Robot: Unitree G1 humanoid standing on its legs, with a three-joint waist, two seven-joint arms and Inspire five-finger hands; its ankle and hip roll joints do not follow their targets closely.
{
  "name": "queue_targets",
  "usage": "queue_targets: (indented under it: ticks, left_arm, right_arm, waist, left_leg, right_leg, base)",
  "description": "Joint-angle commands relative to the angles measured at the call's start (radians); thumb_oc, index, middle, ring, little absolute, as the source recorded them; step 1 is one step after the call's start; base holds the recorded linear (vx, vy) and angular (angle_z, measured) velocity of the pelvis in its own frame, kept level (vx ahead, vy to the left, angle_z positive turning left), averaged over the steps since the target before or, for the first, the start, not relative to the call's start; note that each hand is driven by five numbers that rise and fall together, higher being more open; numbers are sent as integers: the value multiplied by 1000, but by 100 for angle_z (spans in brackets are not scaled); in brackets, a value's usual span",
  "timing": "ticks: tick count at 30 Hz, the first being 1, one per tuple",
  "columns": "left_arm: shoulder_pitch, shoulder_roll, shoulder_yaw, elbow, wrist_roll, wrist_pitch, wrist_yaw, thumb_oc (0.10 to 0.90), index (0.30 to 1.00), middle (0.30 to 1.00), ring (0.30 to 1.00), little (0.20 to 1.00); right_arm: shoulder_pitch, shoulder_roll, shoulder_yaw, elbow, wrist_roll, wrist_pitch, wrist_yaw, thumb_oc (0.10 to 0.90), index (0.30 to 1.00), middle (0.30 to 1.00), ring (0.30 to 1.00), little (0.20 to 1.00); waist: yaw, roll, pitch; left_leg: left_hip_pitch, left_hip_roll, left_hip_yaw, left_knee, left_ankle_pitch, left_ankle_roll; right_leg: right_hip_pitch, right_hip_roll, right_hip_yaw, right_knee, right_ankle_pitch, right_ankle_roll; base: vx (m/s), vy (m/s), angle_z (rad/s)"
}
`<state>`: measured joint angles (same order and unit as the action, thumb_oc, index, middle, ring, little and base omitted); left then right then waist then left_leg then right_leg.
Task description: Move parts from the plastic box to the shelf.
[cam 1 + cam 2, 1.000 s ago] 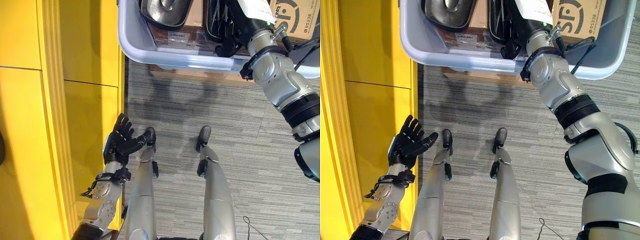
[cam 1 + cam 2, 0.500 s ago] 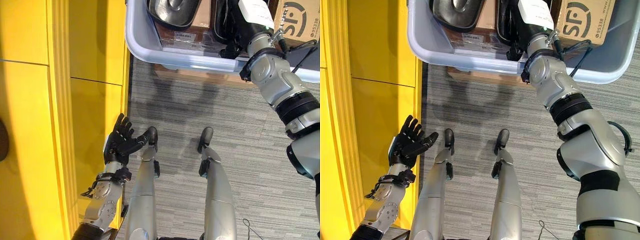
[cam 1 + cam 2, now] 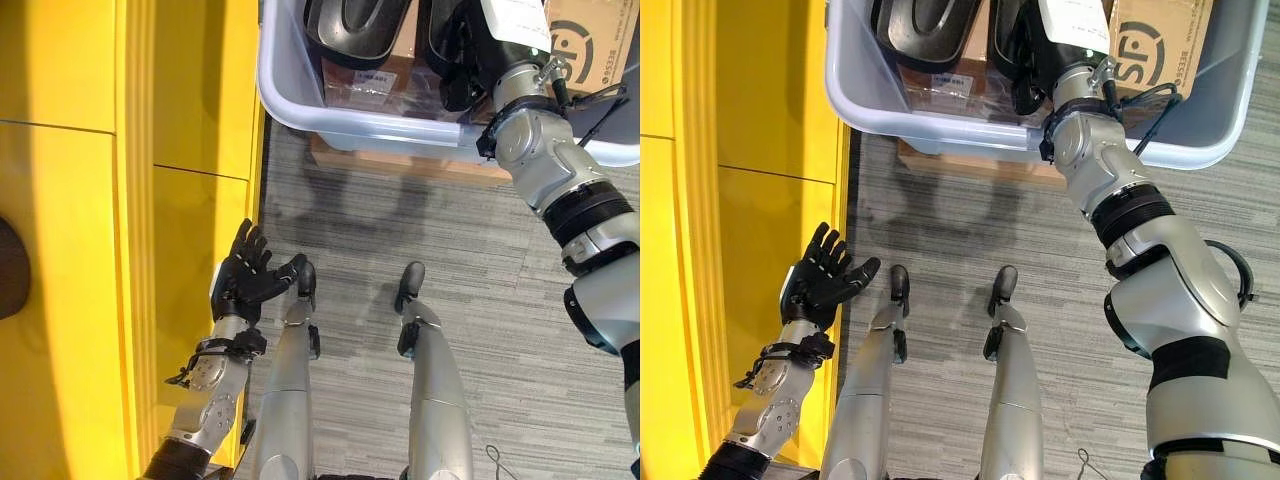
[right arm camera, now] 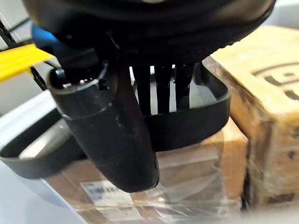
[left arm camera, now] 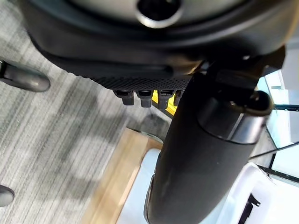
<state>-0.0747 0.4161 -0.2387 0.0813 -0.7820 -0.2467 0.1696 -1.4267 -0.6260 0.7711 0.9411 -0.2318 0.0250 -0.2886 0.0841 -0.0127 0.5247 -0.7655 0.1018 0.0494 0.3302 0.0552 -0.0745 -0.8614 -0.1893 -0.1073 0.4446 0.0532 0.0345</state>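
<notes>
Reaching over the near rim of the plastic box (image 3: 300, 95), the right hand (image 3: 1025, 75) is down among the contents, on the near end of a black tray-shaped part (image 4: 196, 116). In the right wrist view its fingers (image 4: 163, 88) dip inside the tray's raised rim while the thumb (image 4: 110, 135) runs down the outside of that rim, so the wall sits between them, not yet pinched, as the hand closes. The part's long axis looks to run away from the robot toward the far side of the box, though its far end is cut off at the top of the head views.

A second black tray part (image 3: 355, 25) lies beside it, toward the robot's left, dished face up, on a film-wrapped brown carton (image 4: 187, 182). That carton carries a small white label (image 4: 100, 189); the print is too small to read. To the right stands a cardboard box (image 3: 1155, 45) with a large dark round logo and a line of digits, which I leave unread.

The left hand (image 3: 247, 280) is held low beside the yellow shelf (image 3: 190, 130), palm up, fingers spread, holding nothing. The plastic box rests on a wooden base (image 3: 400, 165) on grey carpet (image 3: 400, 230).
</notes>
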Motion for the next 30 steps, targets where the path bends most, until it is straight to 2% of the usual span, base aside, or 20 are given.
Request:
queue_targets:
  ticks: [1, 2, 3, 4, 8, 12, 13, 20, 30]
  left_arm:
    - [16, 34, -2, -94, -8, -71, -8, 900, 1000, 1000, 1000, 1000]
    - [9, 37, -4, -93, -8, -69, -13, 900, 1000, 1000, 1000, 1000]
    - [12, 37, -6, -92, -8, -68, -13, 900, 1000, 1000, 1000, 1000]
    - [6, 39, -5, -91, -9, -68, -17, 900, 1000, 1000, 1000, 1000]
    - [4, 44, -13, -76, -13, -58, -31, 900, 1000, 1000, 1000, 1000]
    - [4, 46, -12, -71, -14, -51, -42, 900, 1000, 1000, 1000, 1000]
    - [10, 48, -9, -67, -16, -46, -52, 900, 1000, 1000, 1000, 1000]
    - [40, 66, 2, -47, -16, -26, -85, 900, 1000, 1000, 1000, 1000]
    - [87, 89, 29, -28, -13, 3, -124, 900, 1000, 1000, 1000, 1000]
  right_arm:
    - [6, 7, 27, -23, 18, -22, 27, 400, 300, 300, 300, 300]
    - [7, 5, 23, -34, 18, -23, 30, 400, 300, 300, 300, 300]
    - [11, 6, 23, -33, 19, -23, 31, 400, 300, 300, 300, 300]
    - [12, 4, 23, -37, 17, -24, 33, 400, 300, 300, 300, 300]
    - [30, -5, 15, -63, 17, -27, 43, 400, 300, 300, 300, 300]
    - [45, -12, 2, -78, 18, -28, 48, 400, 300, 300, 300, 300]
    - [59, -20, -11, -95, 20, -30, 52, 400, 300, 300, 300, 300]
    - [94, -42, -31, -126, 23, -37, 69, 400, 300, 300, 300, 300]
    - [112, -102, -40, -198, -2, -47, 88, 400, 300, 300, 300, 300]
  waist:
    - [-3, 39, -5]
    - [0, 37, -5]
    - [0, 36, -5]
    - [2, 36, -5]
    - [10, 28, -5]
    - [15, 24, -5]
    - [18, 23, -10]
    - [24, 4, -83]
    - [13, -15, -187]
  left_leg:
    - [46, 5, -2, 53, -139, 11]
    - [56, 7, 1, 35, -106, 17]
    - [74, 5, -4, 41, -135, 10]
    - [77, 6, -3, 28, -104, 16]
    - [179, 4, -12, -9, -96, 10]
    - [233, 5, -18, -29, -90, 9]
    - [274, 4, -23, -49, -84, 7]
    - [391, 14, -40, -129, -57, 0]
    - [496, 38, -42, -209, -25, -3]
  right_leg:
    - [115, -9, 7, 88, -196, 69]
    - [126, -8, -2, 72, -167, 62]
    - [142, -9, 2, 81, -195, 69]
    - [147, -7, -2, 67, -168, 62]
    - [251, -11, -21, 41, -167, 66]
    - [311, -11, -29, 21, -167, 67]
    - [357, -11, -37, 2, -166, 69]
    - [475, -2, -61, -79, -152, 73]
    - [577, 5, -74, -167, -132, 77]
  base:
    - [-96, -21, 3]
    - [0, 0, 0]
    - [-93, -17, 2]
    - [0, 0, 0]
    - [-23, -34, 5]
    - [2, -18, 10]
    - [22, -37, 3]
    - [25, -13, 2]
    - [25, -7, 1]
